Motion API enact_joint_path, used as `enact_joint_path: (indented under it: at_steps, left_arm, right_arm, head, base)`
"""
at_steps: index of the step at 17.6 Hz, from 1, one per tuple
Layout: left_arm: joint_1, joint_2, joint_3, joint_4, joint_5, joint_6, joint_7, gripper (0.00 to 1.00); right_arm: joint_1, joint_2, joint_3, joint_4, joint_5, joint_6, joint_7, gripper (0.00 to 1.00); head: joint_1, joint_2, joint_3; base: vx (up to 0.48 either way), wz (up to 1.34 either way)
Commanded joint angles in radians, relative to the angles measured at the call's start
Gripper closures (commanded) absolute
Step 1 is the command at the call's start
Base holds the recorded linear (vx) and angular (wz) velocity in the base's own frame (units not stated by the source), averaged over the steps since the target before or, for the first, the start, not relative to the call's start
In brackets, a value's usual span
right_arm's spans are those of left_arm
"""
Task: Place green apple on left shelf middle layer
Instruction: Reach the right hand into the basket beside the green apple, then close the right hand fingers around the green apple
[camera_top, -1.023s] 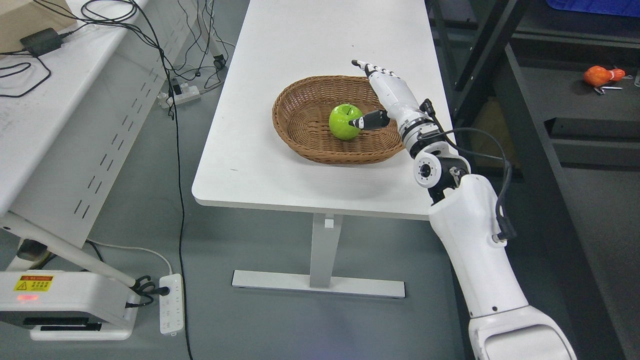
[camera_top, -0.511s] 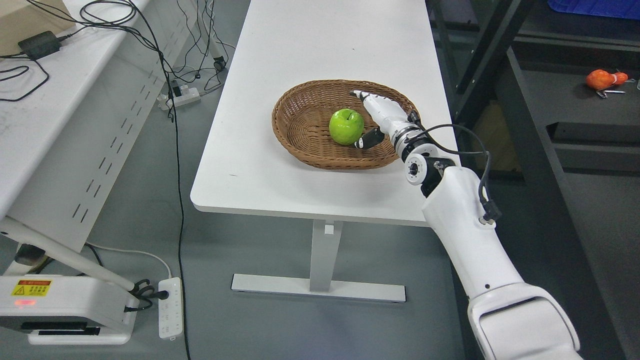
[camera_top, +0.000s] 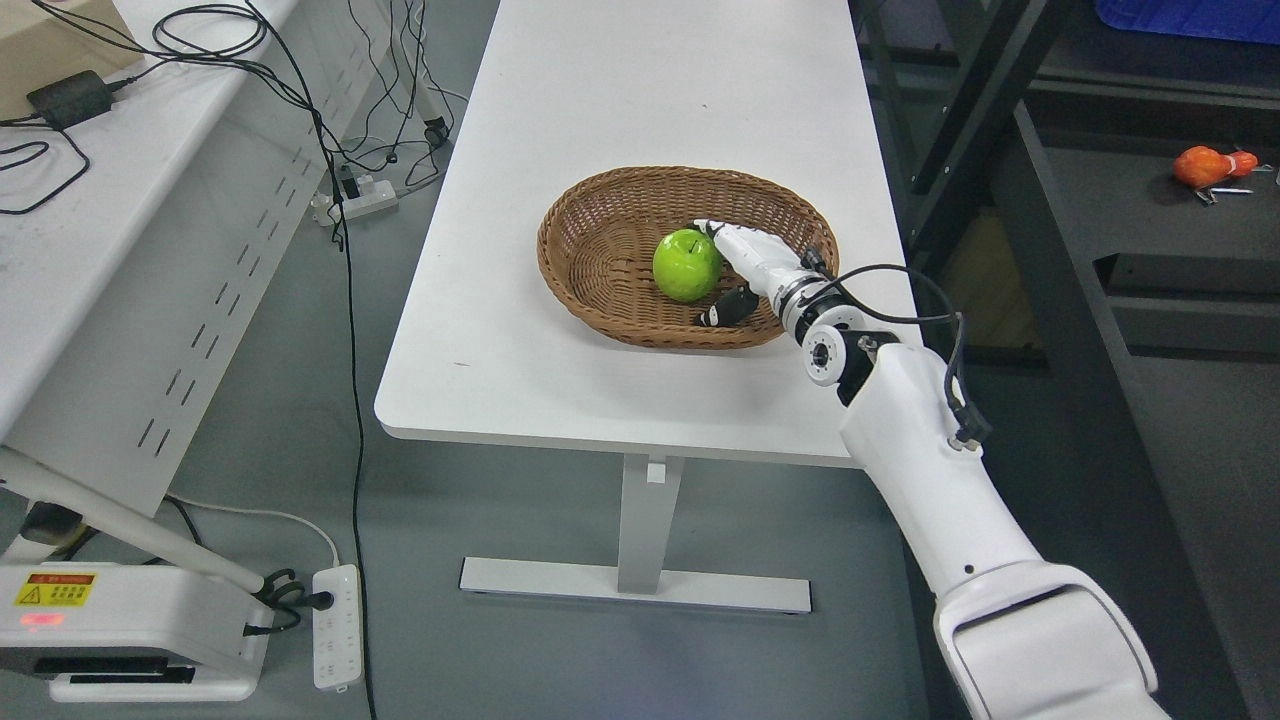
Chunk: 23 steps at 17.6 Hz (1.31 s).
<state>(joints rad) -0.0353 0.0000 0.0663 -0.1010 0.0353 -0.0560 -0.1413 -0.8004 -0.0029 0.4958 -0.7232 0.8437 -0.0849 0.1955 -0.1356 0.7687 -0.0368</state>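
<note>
The scene is evenly and brightly lit from overhead, with a cool, diffuse cast. The white table (camera_top: 620, 120) is close to overexposed toward the top centre of the frame, its surface losing detail there, though no hard glare spot shows. Shadows are soft: a faint one lies inside the basket (camera_top: 600, 250) along its near wall, and a pale one sits under the table on the grey floor at lower centre. The upper right of the frame is much darker, and the black shelving (camera_top: 1100, 200) there holds little detail. Focus is sharp across the frame, with no motion blur. Straight edges bow slightly near the left border.
</note>
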Motion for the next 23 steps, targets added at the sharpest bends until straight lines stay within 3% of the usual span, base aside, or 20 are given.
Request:
enact_joint_path:
  at_steps: [1, 9, 23]
  left_arm:
    - [0.000, 0.017, 0.000, 0.000, 0.000, -0.001, 0.000, 0.00]
    - [0.000, 0.017, 0.003, 0.000, 0.000, -0.001, 0.000, 0.00]
    - [0.000, 0.017, 0.000, 0.000, 0.000, -0.001, 0.000, 0.00]
  right_arm:
    - [-0.003, -0.015, 0.029, 0.019, -0.020, -0.021, -0.001, 0.00]
    - [-0.017, -0.015, -0.002, -0.064, -0.115, -0.033, 0.045, 0.00]
    - [-0.028, -0.015, 0.000, -0.073, -0.109, -0.022, 0.047, 0.02]
  head:
    - [0.0000, 0.000, 0.000]
    - [0.0000, 0.000, 0.000]
    - [0.0000, 0.000, 0.000]
  base:
    - [0.025, -0.01]
    - [0.007, 0.00]
    - [0.000, 0.00]
